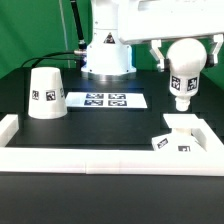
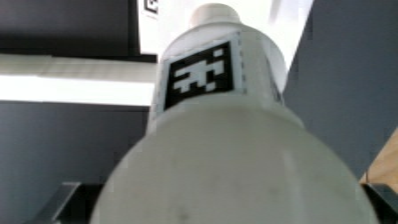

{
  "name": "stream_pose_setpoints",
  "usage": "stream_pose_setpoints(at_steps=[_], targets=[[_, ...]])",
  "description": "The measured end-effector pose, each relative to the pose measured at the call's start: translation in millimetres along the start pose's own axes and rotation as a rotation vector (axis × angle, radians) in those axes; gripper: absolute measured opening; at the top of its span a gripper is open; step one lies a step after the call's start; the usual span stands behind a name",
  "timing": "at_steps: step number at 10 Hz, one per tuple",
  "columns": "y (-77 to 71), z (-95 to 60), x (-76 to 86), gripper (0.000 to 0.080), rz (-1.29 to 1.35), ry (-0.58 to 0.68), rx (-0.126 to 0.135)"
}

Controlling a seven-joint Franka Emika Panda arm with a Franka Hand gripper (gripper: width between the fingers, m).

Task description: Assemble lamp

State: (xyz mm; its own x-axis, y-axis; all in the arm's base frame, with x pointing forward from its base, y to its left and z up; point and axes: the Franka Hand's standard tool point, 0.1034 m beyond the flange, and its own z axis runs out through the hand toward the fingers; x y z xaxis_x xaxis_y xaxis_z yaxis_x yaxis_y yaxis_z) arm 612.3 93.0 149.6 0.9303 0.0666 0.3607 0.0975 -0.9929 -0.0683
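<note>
Gripping bulb (image 1: 183,85) in clenched claw (image 1: 186,50), neck down, just above base (image 1: 180,135), not touching. Shade (image 1: 46,93) well apart from base, toward exterior view's left. Risk if lowered off-centre: catching on base top, tilting in grip, shoving base aside.

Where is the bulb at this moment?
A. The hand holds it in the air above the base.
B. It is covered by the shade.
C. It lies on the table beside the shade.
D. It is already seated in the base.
A: the bulb hangs neck down in the hand, with a gap between its neck and the base below. The shade stands apart, at the exterior view's left.
</note>
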Motion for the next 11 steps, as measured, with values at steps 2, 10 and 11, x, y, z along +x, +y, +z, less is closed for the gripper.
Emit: stream_pose_setpoints(at_steps=[2, 10, 11], targets=[[-1.3, 1.4, -1.0, 0.0579, -0.006, 0.002, 0.000], [2.5, 11.8, 7.9, 0.0579, -0.094, 0.017, -0.005], [2.5, 12.0, 7.8, 0.0579, -0.094, 0.016, -0.005]])
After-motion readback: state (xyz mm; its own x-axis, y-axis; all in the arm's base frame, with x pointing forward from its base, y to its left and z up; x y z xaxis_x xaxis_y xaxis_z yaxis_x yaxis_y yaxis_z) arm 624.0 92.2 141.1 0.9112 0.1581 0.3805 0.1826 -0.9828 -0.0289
